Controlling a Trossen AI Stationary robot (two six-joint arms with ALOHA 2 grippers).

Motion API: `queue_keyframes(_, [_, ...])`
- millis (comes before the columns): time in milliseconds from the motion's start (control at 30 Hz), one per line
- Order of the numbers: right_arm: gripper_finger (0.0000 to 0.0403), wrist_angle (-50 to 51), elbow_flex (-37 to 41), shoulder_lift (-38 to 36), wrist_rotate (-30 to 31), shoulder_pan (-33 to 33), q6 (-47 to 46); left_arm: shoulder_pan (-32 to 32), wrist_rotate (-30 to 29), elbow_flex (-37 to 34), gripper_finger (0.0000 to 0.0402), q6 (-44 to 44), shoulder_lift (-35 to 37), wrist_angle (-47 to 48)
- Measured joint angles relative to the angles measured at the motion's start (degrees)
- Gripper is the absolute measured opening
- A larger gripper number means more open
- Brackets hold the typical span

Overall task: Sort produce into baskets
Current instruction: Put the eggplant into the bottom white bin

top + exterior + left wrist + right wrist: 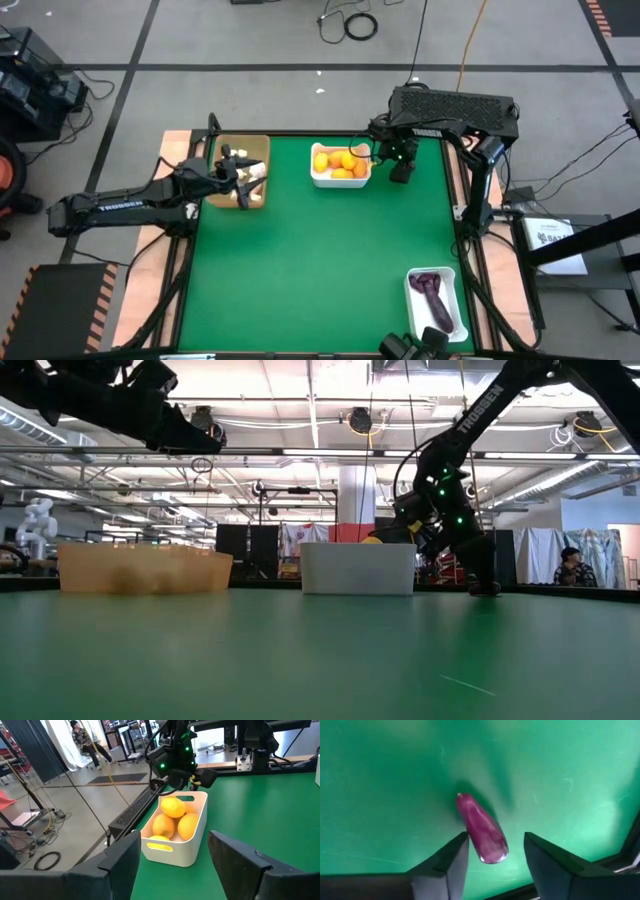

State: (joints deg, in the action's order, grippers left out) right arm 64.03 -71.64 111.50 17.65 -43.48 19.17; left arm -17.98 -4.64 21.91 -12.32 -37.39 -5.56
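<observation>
The right claw [492, 852], fingers parted, hangs over a purple eggplant [482, 827] on the green worktop [300, 260], right of the white bin [341, 166] of yellow fruit at upper centre. The left claw [243, 180], wide and empty, waits above the tan tray [240, 170], upper left. Closing off-centre could squirt the glossy eggplant sideways.

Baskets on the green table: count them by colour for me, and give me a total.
Tan tray: 1
White bins: 2, the far bin and the near-right bin
Total: 3
</observation>
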Motion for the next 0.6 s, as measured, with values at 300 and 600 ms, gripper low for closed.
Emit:
queue_keyframes(300, [0.0077, 0.0, 0.0, 0.0, 0.1, 0.0, 1.5, 0.0, -0.1, 0.0, 0.0239, 0.0, 0.0, 0.0])
queue_keyframes(600, [0.0024, 1.9, -0.6, -0.2, 0.2, 0.1, 1.5, 0.0, -0.1, 0.0, 0.0239, -0.1, 0.0, -1.2])
